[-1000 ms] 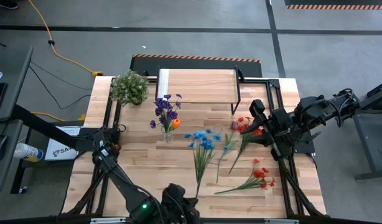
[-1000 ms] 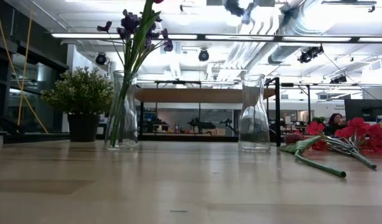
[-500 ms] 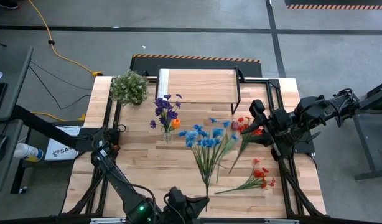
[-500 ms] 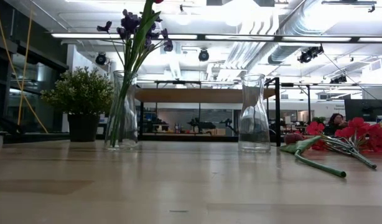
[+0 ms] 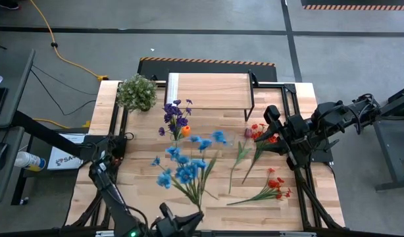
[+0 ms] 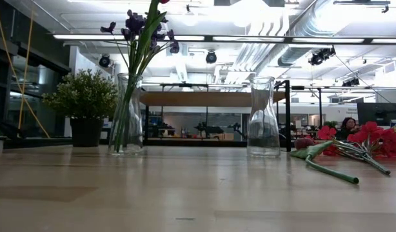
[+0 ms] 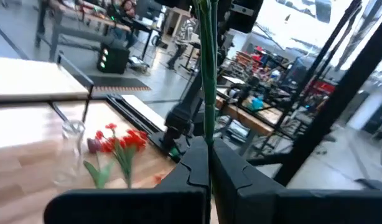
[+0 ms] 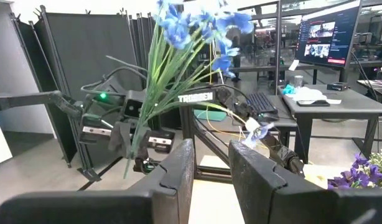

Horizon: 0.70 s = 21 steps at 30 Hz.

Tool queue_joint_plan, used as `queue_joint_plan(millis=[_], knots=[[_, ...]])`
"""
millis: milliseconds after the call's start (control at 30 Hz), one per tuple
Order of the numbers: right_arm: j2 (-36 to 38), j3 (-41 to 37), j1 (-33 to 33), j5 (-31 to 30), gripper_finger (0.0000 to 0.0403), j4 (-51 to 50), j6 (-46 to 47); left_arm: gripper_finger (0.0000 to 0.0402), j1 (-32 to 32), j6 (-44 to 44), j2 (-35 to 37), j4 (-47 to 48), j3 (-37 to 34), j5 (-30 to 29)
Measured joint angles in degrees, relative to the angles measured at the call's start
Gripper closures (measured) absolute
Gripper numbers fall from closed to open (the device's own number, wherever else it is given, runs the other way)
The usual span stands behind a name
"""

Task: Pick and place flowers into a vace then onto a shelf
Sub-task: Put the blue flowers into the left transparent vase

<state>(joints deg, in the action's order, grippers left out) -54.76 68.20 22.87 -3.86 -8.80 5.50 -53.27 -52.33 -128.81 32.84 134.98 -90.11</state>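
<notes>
A bunch of blue flowers (image 5: 183, 165) is up off the table near its front edge, with my left gripper (image 5: 189, 217) shut on its stems; the right wrist view shows the blooms (image 8: 197, 25) above that gripper (image 8: 136, 154). Purple flowers stand in a glass vase (image 5: 177, 125). A second, empty vase (image 6: 263, 119) stands to its right. Red flowers (image 5: 274, 187) and more flowers (image 5: 258, 141) lie on the table's right part. The shelf (image 5: 208, 90) stands at the far edge. My right gripper (image 5: 271, 126) hangs open, high over the right side. My left gripper pinches the blue flowers' green stems near their lower end (image 7: 207, 140) between its two fingers. The fingers lie about level and across the stems. The bunch is lifted clear of the table and rises slanting from the fingers, blooms uppermost (image 8: 197, 25).
A bushy potted plant (image 5: 137, 92) stands at the far left corner beside the shelf. Bare wood shows along the table's left half and near edge (image 5: 143, 197). Black frame rails run along both sides of the table.
My left gripper has risen and rolled at the table's near edge, shifting a little toward the left. The blue flowers have risen higher above the table, and their blooms have swung from the middle toward the table's left. My right arm has kept still.
</notes>
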Motion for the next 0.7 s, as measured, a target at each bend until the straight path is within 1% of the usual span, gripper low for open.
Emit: queue_joint_plan(millis=[367, 467, 533, 700], knots=[[0.0, 0.0, 0.02, 0.9, 0.0308, 0.0, 0.03, 0.0369, 1.16, 13.68, 2.48, 0.4, 0.0, -0.02], [0.0, 0.0, 0.02, 0.94, 0.0308, 0.0, 0.91, 0.0369, 1.16, 16.97, 3.27, 2.05, 0.0, 0.01], [0.0, 0.0, 0.02, 0.92, 0.0308, -0.01, 1.11, 0.0369, 1.16, 18.12, 3.85, 3.88, 0.0, 0.12], [0.0, -0.02, 0.02, 0.9, 0.0308, -0.17, 1.51, 0.0369, 1.16, 17.78, 5.07, 8.68, 0.0, 0.09]])
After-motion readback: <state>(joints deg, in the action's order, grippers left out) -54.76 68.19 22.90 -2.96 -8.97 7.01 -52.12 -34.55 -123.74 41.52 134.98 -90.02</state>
